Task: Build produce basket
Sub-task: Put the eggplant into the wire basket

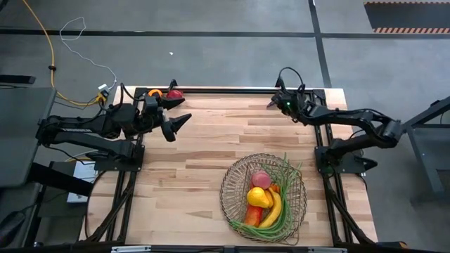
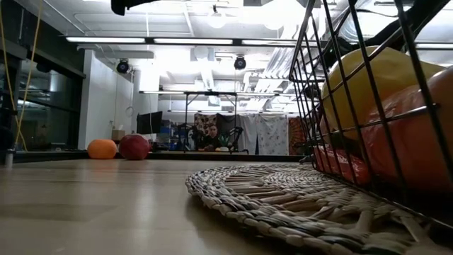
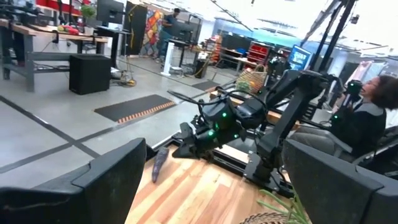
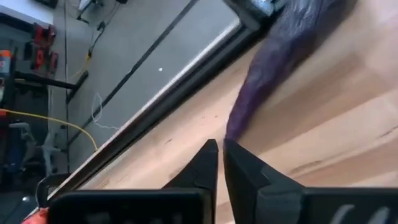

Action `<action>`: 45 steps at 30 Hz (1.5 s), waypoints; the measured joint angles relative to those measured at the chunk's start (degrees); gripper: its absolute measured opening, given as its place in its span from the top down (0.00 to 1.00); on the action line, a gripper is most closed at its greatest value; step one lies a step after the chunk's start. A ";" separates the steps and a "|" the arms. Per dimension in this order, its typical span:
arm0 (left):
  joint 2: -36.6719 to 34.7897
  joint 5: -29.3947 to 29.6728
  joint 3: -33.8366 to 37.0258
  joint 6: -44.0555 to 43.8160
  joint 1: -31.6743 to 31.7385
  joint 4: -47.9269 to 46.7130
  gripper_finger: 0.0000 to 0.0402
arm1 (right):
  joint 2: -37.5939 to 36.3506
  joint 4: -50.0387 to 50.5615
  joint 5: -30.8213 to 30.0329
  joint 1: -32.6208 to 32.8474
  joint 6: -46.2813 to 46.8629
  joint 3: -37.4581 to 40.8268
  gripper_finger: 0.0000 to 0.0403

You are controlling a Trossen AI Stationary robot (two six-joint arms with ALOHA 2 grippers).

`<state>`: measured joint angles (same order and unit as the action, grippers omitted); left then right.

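Hovering at the table's far right corner, the right gripper [image 4: 219, 163] has its fingers nearly closed on nothing, just beside the purple eggplant [image 4: 273, 68]. That eggplant hardly shows from overhead, where the left gripper [image 1: 176, 112] spreads wide and empty near an orange [image 1: 154, 93] and apple [image 1: 174, 93]. The basket [image 1: 235, 184] sits near-right, holding pear [image 1: 259, 197], peach [image 1: 261, 178], banana [image 1: 273, 209] and green beans [image 1: 290, 176].

Wire basket [image 1: 232, 184] holding produce [image 1: 265, 200] (orange [image 1: 154, 93], apple [image 1: 174, 93] outside)
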<state>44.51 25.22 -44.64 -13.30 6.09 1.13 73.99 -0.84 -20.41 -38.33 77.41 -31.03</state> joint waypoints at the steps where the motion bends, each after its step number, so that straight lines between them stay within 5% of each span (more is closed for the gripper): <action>1: 0.00 0.06 0.01 0.00 0.00 0.00 0.09 | 1.20 -0.63 0.85 -0.02 0.51 0.00 0.94; 10: 0.00 1.20 0.02 0.00 0.00 0.00 0.09 | 10.10 -17.38 -2.22 2.73 -5.65 0.03 0.99; 21: 0.00 2.50 0.00 1.86 0.00 -0.02 0.09 | 14.84 -22.67 -8.74 4.96 -13.79 0.43 1.00; 28: 0.00 2.61 0.00 4.91 0.00 -0.02 0.09 | 12.84 -55.33 -6.20 6.07 -15.81 19.72 1.00; 30: 0.00 2.68 0.00 4.61 0.00 -0.02 0.09 | 11.04 -58.18 -3.96 8.06 -16.69 23.47 1.00; 35: 0.00 2.72 0.00 3.10 0.00 -0.02 0.09 | 8.18 -47.62 -7.57 12.22 -19.37 21.69 1.00; 40: 0.00 4.36 0.00 1.42 -0.02 -0.02 0.09 | 10.17 -27.12 -17.32 11.25 -27.99 9.66 1.00; 45: 0.00 5.26 0.00 0.02 -0.02 -0.02 0.09 | 15.56 -18.68 -20.11 9.48 -36.57 1.27 1.00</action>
<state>44.51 30.48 -44.64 -13.28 6.07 1.10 89.55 -19.52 -40.53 -28.85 40.84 -29.76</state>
